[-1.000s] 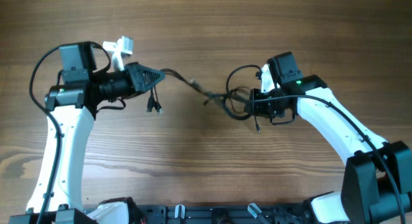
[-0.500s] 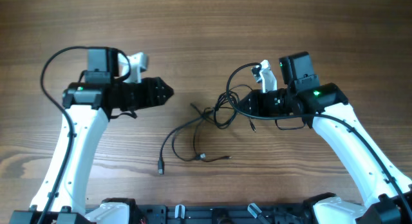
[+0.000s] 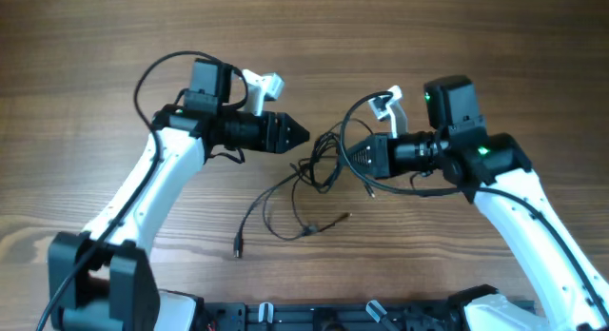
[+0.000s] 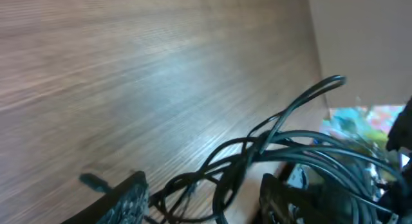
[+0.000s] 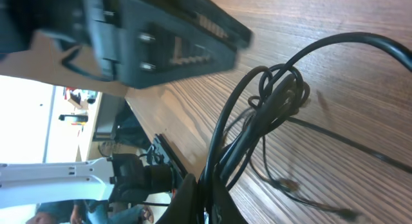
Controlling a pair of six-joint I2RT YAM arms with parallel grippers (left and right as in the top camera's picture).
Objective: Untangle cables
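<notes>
A knot of thin black cables (image 3: 322,165) hangs from my right gripper above the table's middle, with loose strands trailing toward the front and ending in a plug (image 3: 238,247). My right gripper (image 3: 354,155) points left and is shut on a bundle of these cables (image 5: 277,89), which runs up from between its fingers (image 5: 188,199). From the left, my left gripper (image 3: 293,137) points at the knot, just short of it in the overhead view. In the left wrist view its jaws stand apart, with cable loops (image 4: 270,143) between the fingers (image 4: 125,199) and the right gripper close behind.
The wooden table (image 3: 114,46) stretches bare to the left and back. A black rail (image 3: 285,317) runs along the front edge. A second plug end (image 3: 340,216) lies in front of the knot. The left gripper's dark body (image 5: 174,44) fills the top of the right wrist view.
My left gripper has let go of the taut cable, which dropped to the table, and has swung right toward the knot. My right gripper has shut on the bundle.
</notes>
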